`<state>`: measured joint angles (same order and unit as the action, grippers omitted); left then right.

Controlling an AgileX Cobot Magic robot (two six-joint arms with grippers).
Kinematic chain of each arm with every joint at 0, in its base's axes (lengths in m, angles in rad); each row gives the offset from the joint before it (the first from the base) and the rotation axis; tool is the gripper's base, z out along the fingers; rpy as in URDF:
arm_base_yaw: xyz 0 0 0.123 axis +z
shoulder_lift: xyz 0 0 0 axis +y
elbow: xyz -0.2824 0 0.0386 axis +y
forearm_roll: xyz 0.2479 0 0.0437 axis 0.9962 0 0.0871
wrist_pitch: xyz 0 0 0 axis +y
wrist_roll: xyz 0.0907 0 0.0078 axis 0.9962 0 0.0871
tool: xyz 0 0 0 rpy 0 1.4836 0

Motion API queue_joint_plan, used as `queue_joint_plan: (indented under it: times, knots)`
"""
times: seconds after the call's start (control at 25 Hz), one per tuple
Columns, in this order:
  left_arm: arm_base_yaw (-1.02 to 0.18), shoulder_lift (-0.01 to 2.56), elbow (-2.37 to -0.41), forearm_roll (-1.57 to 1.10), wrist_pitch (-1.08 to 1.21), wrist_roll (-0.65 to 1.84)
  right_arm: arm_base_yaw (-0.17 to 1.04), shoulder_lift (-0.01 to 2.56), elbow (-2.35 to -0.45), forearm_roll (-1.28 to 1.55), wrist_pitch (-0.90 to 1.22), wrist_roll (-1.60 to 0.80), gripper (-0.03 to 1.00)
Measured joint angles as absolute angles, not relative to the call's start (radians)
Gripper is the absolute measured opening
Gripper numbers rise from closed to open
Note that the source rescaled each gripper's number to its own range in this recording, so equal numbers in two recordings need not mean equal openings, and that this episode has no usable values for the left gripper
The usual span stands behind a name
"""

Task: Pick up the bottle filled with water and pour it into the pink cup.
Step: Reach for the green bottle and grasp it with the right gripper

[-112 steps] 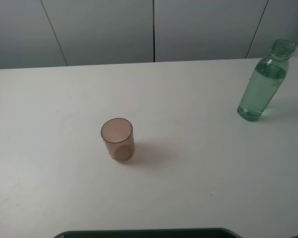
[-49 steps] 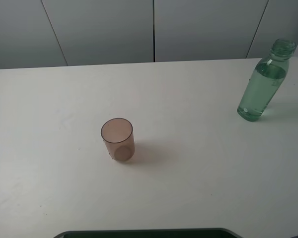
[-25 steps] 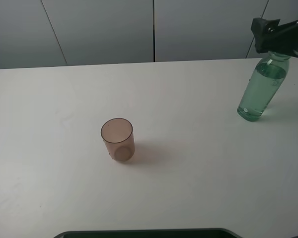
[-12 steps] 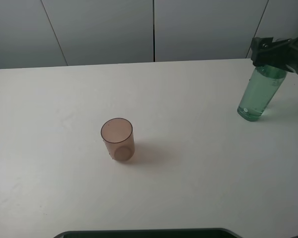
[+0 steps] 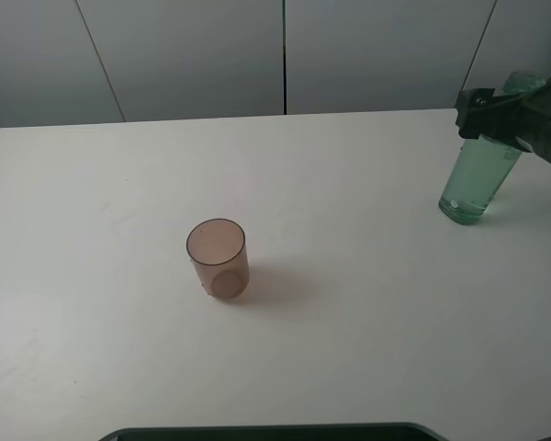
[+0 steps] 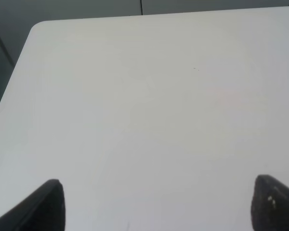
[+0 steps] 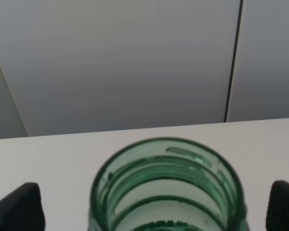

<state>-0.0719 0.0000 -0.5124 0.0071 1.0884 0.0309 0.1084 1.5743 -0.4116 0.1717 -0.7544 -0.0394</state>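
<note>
The bottle (image 5: 473, 179) stands upright at the far right of the white table (image 5: 367, 312), with water in it and no cap. My right gripper (image 5: 496, 108) is open at the bottle's neck and shoulder. In the right wrist view the open threaded neck (image 7: 166, 185) sits between the two wide-apart fingertips of the right gripper (image 7: 151, 207); they do not touch it. The pink cup (image 5: 218, 258) stands upright left of the table's middle, apart from both grippers. My left gripper (image 6: 159, 204) is open over bare table and is out of the exterior high view.
Grey wall panels (image 5: 285, 55) rise behind the table's far edge. A dark object's edge (image 5: 275, 432) shows at the bottom of the exterior high view. The table's far left corner (image 6: 36, 29) shows in the left wrist view.
My right gripper came into view from the upper right and has come down from above the bottle's mouth to its neck and shoulder. The bottle and cup have not moved.
</note>
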Motion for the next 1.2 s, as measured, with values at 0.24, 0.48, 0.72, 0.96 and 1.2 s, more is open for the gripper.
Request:
queue_joint_plan:
  times: [0.24, 0.48, 0.72, 0.96, 1.2]
  knots:
    - [-0.072, 0.0, -0.512, 0.007, 1.088, 0.031, 0.108, 1.614, -0.409, 0.172, -0.777, -0.035, 1.0]
    - [-0.072, 0.0, -0.512, 0.009, 1.088, 0.031, 0.108, 1.645, -0.409, 0.172, -0.777, -0.023, 1.0]
    - [-0.072, 0.0, -0.512, 0.009, 1.088, 0.031, 0.108, 1.646, -0.357, 0.206, -0.82, -0.019, 1.0]
    - [-0.072, 0.0, -0.512, 0.009, 1.088, 0.031, 0.108, 1.646, -0.343, 0.222, -0.832, -0.017, 1.0]
    - [-0.072, 0.0, -0.512, 0.011, 1.088, 0.031, 0.108, 1.648, -0.343, 0.222, -0.856, -0.013, 1.0]
